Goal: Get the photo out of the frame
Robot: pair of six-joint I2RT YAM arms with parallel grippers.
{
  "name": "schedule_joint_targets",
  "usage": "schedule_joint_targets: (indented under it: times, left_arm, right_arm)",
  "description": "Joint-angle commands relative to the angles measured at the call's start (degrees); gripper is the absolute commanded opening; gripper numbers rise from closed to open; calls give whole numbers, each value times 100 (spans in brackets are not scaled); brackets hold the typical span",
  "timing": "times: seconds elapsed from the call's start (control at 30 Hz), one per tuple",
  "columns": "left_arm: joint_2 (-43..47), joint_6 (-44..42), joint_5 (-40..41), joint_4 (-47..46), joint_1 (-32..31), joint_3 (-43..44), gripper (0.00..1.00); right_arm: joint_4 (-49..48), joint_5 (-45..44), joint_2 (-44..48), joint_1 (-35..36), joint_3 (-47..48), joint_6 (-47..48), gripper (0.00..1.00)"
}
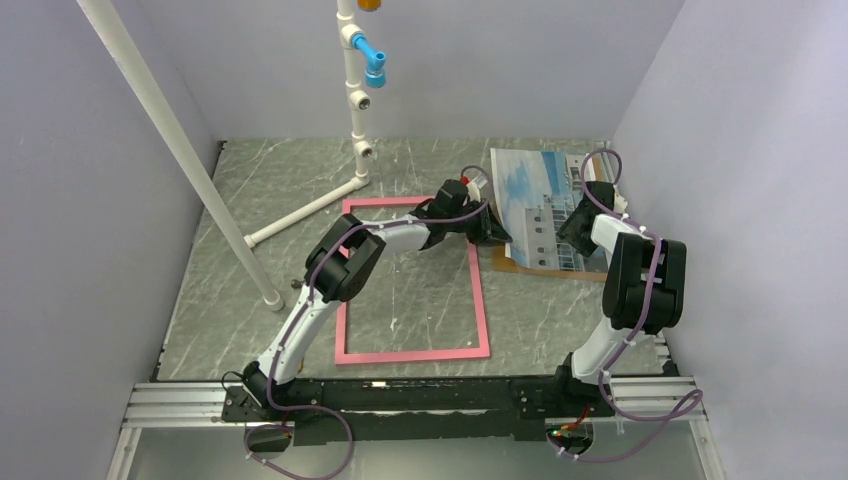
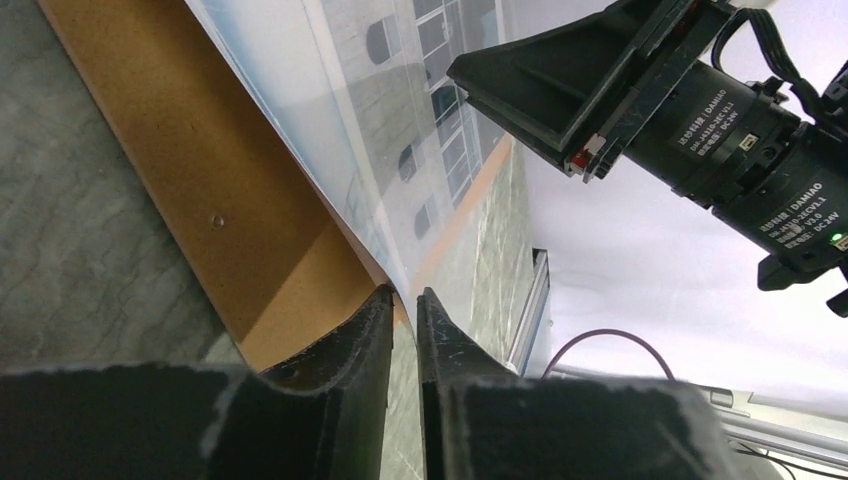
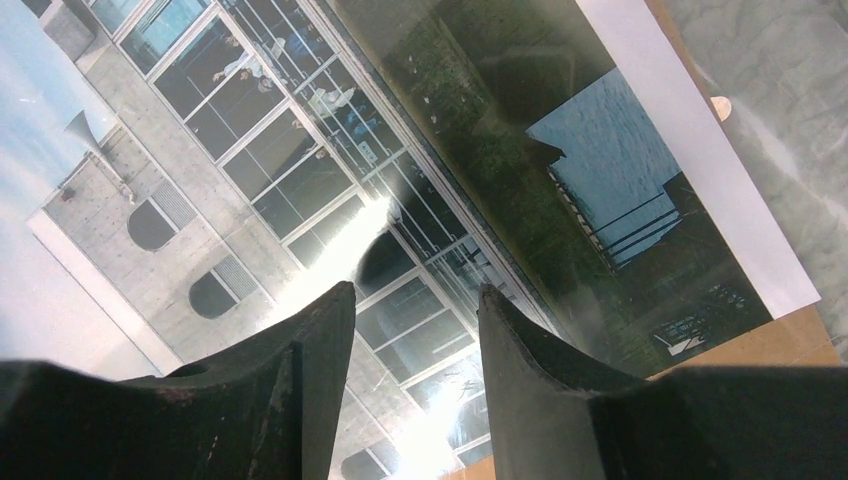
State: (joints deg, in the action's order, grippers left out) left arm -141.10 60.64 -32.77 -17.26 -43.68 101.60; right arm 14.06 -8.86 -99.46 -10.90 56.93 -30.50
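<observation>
The photo (image 1: 540, 200), a print of a pale building under blue sky with a white border, lies at the back right of the counter (image 1: 290, 170), wholly outside the frame (image 1: 481, 300) and just to its right. It rests on the brown backing board (image 2: 200, 180), which shows along its near-left edge and at its near corner. My left hand (image 2: 404, 296) is down at that near-left corner, fingers pressed almost together with only a thin slit between them, pinching the photo's corner; in my left wrist view the paper's edge runs straight into that slit and stands a little clear of the board beside it. My right hand (image 3: 415, 295) is over the right part of the photo, above the windows of the building, its fingers spread apart and gripping nothing; I cannot tell whether the tips touch the paper. The pink frame lies flat in the middle of the counter with bare stone inside it, my left arm reaching across its top right corner. A white pipe stand (image 1: 352, 110) rises at the back.
</observation>
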Motion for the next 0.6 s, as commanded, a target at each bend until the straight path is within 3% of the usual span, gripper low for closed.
schedule_joint_targets:
  times: [0.0, 0.1, 0.3, 0.57]
  left_arm:
    - [-60, -207, -198, 105, -31, 396, 16]
    - [-95, -343, -213, 368, -30, 608, 0]
    - [347, -947, 128, 1427, 6, 807, 0]
    - [939, -1620, 574, 2589, 167, 1158, 0]
  right_arm:
    - [153, 19, 168, 49, -19, 54, 50]
    - [230, -116, 244, 128, 13, 100, 50]
    - [427, -462, 724, 398, 54, 241, 51]
    - [488, -221, 1236, 577, 107, 246, 51]
